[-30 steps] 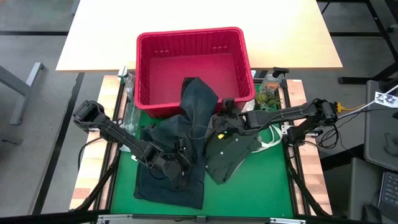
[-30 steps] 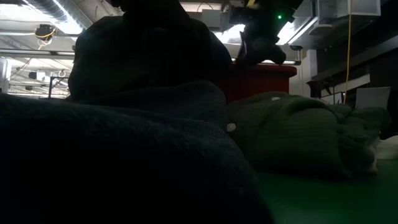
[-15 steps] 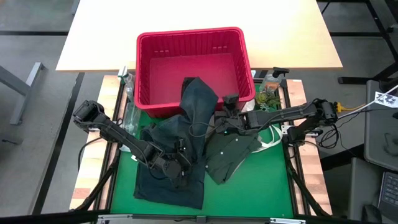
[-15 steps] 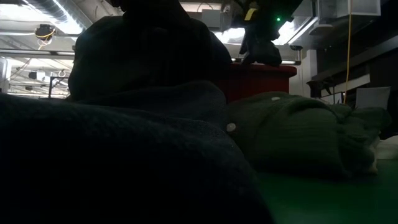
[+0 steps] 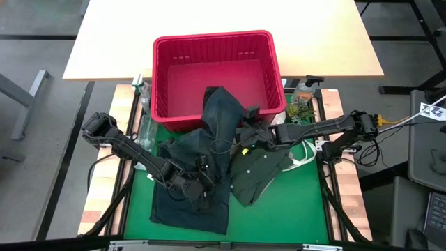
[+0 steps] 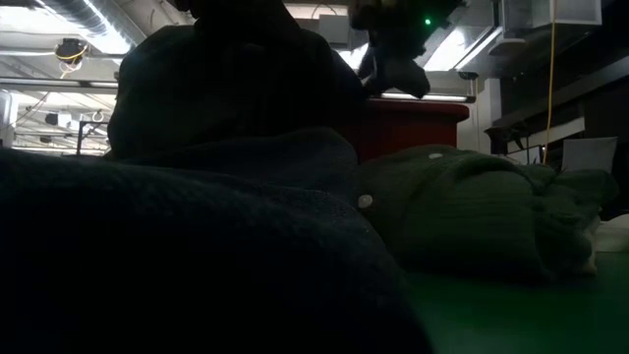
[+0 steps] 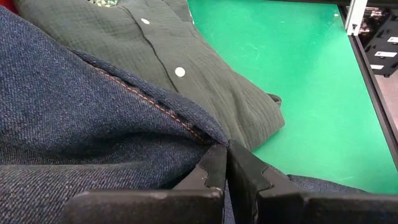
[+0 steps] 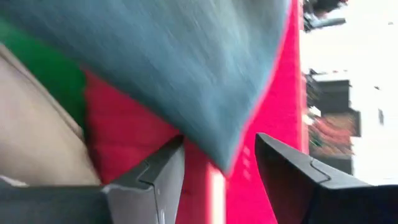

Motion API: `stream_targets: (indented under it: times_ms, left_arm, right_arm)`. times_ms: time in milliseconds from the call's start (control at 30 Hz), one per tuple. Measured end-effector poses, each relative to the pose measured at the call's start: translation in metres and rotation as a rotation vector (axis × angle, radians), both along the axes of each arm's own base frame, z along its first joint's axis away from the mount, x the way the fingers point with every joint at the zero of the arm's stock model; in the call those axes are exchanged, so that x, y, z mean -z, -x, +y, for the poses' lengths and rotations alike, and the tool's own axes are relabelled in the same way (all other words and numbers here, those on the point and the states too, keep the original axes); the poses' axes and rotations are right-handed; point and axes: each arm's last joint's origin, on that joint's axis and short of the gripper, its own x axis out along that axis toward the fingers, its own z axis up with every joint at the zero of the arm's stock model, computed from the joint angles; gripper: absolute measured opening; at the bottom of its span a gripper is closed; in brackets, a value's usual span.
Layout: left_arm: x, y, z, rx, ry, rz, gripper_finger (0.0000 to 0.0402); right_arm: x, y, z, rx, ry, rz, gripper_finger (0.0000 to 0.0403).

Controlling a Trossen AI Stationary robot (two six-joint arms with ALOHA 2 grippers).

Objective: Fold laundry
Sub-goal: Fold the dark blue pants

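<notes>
The dark blue denim jeans (image 5: pixel 209 139) hang over the near rim of the red basket (image 5: pixel 209 38) and spread down onto the green mat (image 5: pixel 293 209). An olive-green buttoned shirt (image 5: pixel 261 167) lies crumpled on the mat to their right, partly under the denim (image 7: pixel 74 106). My left gripper (image 5: pixel 200 185) is shut on the jeans near the mat's middle. My right gripper (image 5: pixel 245 117) stands open at the basket's near rim. Its fingers sit either side of the hanging denim tip (image 8: pixel 230 149), and I cannot tell whether they touch it. My left gripper (image 7: pixel 225 155) pinches the jeans between its two fingers at a stitched seam edge (image 7: pixel 202 134). The fingers slant down toward the table's right. The denim bunches up around the fingers, and the rest lies on the mat and the shirt.
A spray bottle (image 5: pixel 304 89) and a small green thing stand at the mat's far right corner. A clear bottle (image 5: pixel 143 97) stands at the far left. A white piece (image 5: pixel 304 157) lies right of the shirt. The near right mat is bare green.
My right gripper has turned at the wrist and shifted a little toward the table's left, staying at the basket's near rim. The jeans, the shirt and my left gripper have kept still.
</notes>
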Motion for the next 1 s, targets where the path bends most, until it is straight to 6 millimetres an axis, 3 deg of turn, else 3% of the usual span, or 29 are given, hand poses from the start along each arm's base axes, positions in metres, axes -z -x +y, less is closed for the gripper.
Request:
stream_targets:
  times_ms: [367, 467, 667, 833, 1000]
  left_arm:
    - [0.000, 0.000, 0.000, -0.001, 0.000, 0.000, 0.0000]
    - [0.000, 0.000, 0.000, -0.001, -0.001, -0.001, 0.0000]
    - [0.000, 0.000, 0.000, -0.011, -0.008, -0.005, 0.0000]
    - [-0.001, 0.000, 0.001, -0.063, -0.041, -0.027, 0.0000]
    - [0.000, 0.000, 0.003, -0.081, -0.044, -0.027, 0.0000]
  right_arm:
    - [-0.003, -0.008, -0.002, -0.115, -0.110, -0.073, 0.0186]
    - [-0.003, -0.008, -0.002, -0.122, -0.088, -0.053, 0.0148]
    - [-0.004, -0.007, 0.005, -0.116, -0.008, -0.010, 0.0018]
    - [-0.009, -0.004, 0.019, -0.085, 0.060, -0.002, 0.0025]
    - [-0.044, -0.003, 0.045, -0.079, 0.132, -0.042, 0.0008]
